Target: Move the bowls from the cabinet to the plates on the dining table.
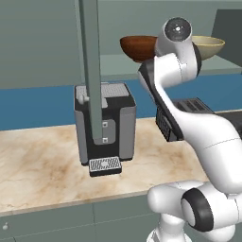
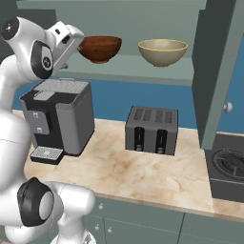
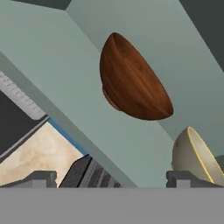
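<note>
Two bowls stand side by side on the pale shelf [image 2: 128, 66] of the open cabinet. The dark reddish-brown wooden bowl [image 2: 100, 48] [image 1: 138, 47] [image 3: 131, 83] is on the left, the pale yellowish-olive bowl [image 2: 162, 51] [image 1: 210, 46] [image 3: 192, 157] on the right. My gripper [image 2: 77, 45] [image 3: 114, 179] is raised to shelf height just left of the wooden bowl and points at it. Its jaws are open and empty, a short way from the bowl. The plates and the dining table are out of view.
One open cabinet door [image 1: 90, 71] hangs down in front of the coffee machine [image 1: 106, 123]; the other door [image 2: 217, 71] stands at the right. On the marble worktop [image 2: 133, 167] below the shelf are the coffee machine and a toaster [image 2: 151, 129]. A stove [image 2: 231, 164] lies at the far right.
</note>
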